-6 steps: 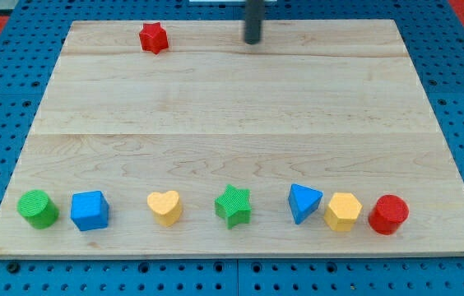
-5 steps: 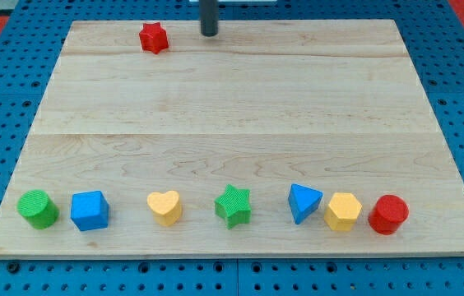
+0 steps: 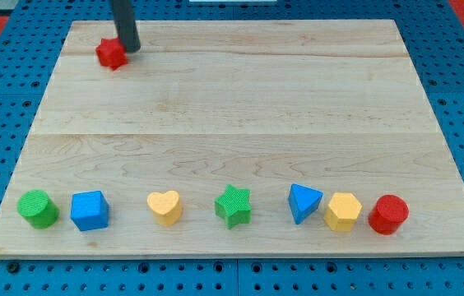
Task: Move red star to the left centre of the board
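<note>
The red star (image 3: 111,54) lies near the top left of the wooden board (image 3: 240,107). My tip (image 3: 128,48) is right beside the star, touching its upper right side. The rod rises from there out of the view's top.
A row of blocks lies along the board's bottom edge: green cylinder (image 3: 37,208), blue cube (image 3: 90,210), yellow heart (image 3: 164,207), green star (image 3: 233,205), blue triangle (image 3: 303,202), yellow hexagon (image 3: 342,211), red cylinder (image 3: 388,215).
My tip has moved left along the top of the board and reached the red star. The star has slid left and slightly down.
</note>
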Controlling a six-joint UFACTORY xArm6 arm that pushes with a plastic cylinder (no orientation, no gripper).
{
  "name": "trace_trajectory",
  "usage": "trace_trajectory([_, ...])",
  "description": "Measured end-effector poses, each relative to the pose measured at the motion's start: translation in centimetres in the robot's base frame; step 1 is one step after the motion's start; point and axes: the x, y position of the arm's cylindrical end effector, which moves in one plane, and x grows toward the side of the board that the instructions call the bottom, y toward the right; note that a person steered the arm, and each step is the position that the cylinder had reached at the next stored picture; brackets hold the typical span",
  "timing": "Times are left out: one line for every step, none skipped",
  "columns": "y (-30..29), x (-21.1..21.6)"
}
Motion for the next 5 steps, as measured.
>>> trace_trajectory([-1.0,3.0])
trace_trajectory([2.5,-1.6])
trace_trajectory([-4.3,-2.7])
trace_trajectory([-6.9,1.8])
trace_trajectory([-7.4,6.7])
